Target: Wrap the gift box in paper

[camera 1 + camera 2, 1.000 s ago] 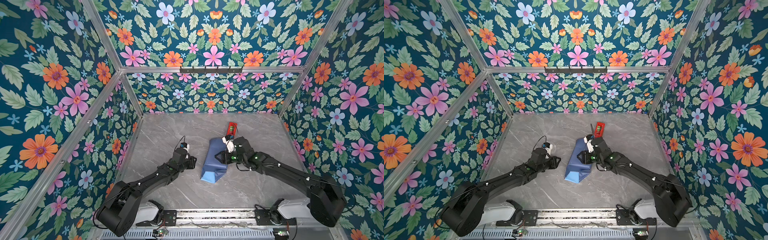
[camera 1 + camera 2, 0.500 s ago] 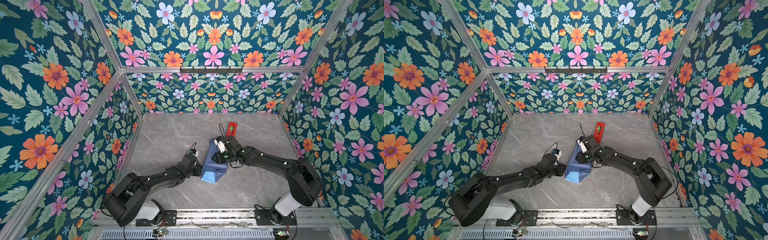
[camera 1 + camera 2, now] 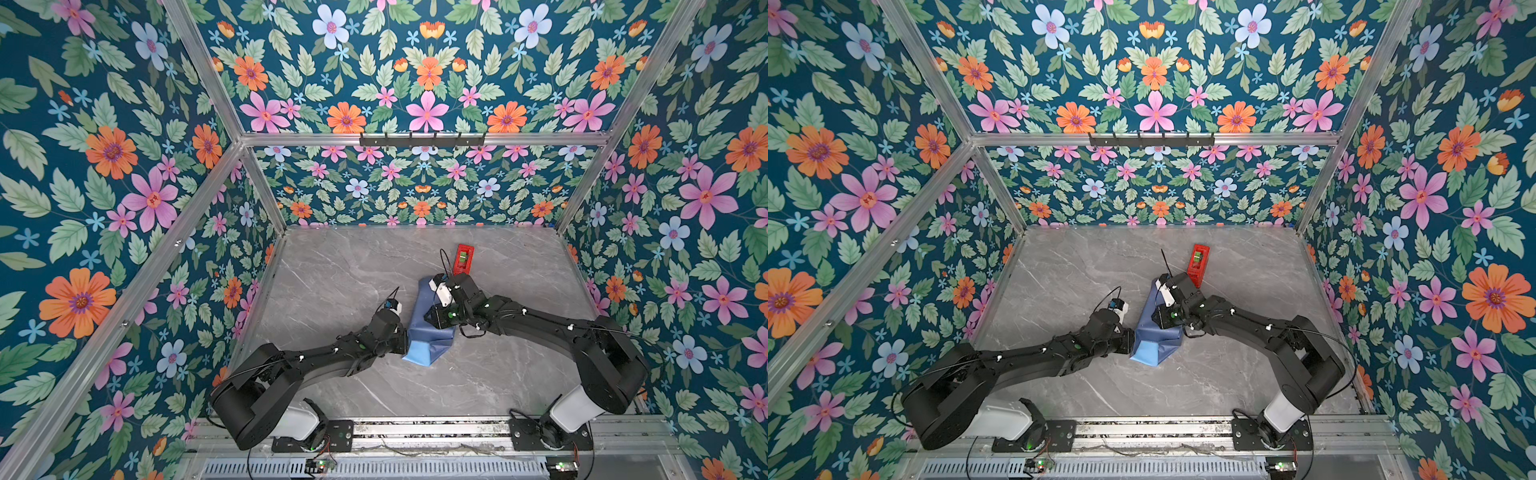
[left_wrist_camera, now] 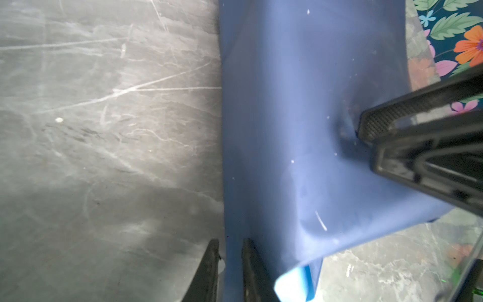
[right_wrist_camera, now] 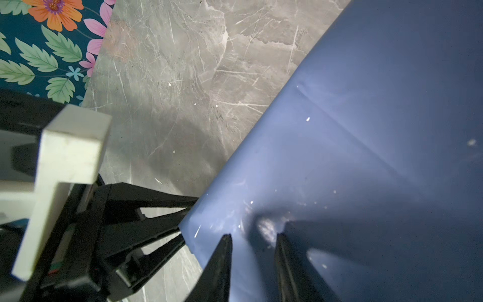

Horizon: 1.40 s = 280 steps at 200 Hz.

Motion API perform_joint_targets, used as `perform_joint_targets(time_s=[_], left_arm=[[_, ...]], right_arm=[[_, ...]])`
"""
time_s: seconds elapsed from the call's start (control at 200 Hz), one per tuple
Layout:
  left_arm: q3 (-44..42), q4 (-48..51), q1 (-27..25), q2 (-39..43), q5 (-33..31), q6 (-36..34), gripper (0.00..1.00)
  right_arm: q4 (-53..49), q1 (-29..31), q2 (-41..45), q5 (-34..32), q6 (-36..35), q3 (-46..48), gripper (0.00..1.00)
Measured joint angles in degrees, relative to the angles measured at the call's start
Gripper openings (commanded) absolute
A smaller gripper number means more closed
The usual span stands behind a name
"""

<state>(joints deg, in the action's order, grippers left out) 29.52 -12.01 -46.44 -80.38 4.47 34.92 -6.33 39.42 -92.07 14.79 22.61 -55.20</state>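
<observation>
Paper (image 3: 428,338), creased slate blue (paler underside)

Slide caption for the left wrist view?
The left claw clamps the paper by its edge while the right claw pinches it, on the grey marble table.

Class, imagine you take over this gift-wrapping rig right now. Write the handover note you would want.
Left claw: shut on the left edge of the paper.
Right claw: pinching a pucker on its top.
Paper lies folded into a bundle on the table; gift box hidden, likely inside; red spirit level beyond it.
Done: paper folded over.
Left: probably closing the loose near end and taping.
</observation>
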Motion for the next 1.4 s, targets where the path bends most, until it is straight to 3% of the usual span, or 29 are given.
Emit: perform_joint_targets(time_s=[0.375,0.83,1.4], left_arm=[[-0.1,-2.0,-2.6,-1.0,-0.7,2.9,0.19],[2.4,-7.4,-4.2,-7.8,0.0,5.0,0.19],[2.4,-11.3,-4.9,-12.4,0.2,4.9,0.25]], right_arm=[[1.1,0.0,0.0,0.0,0.2,0.5,0.3],[3.4,0.0,-0.4,0.1,1.2,1.3,0.29],[5.4,0.0,-0.9,0.5,1.5,2.1,0.27]])
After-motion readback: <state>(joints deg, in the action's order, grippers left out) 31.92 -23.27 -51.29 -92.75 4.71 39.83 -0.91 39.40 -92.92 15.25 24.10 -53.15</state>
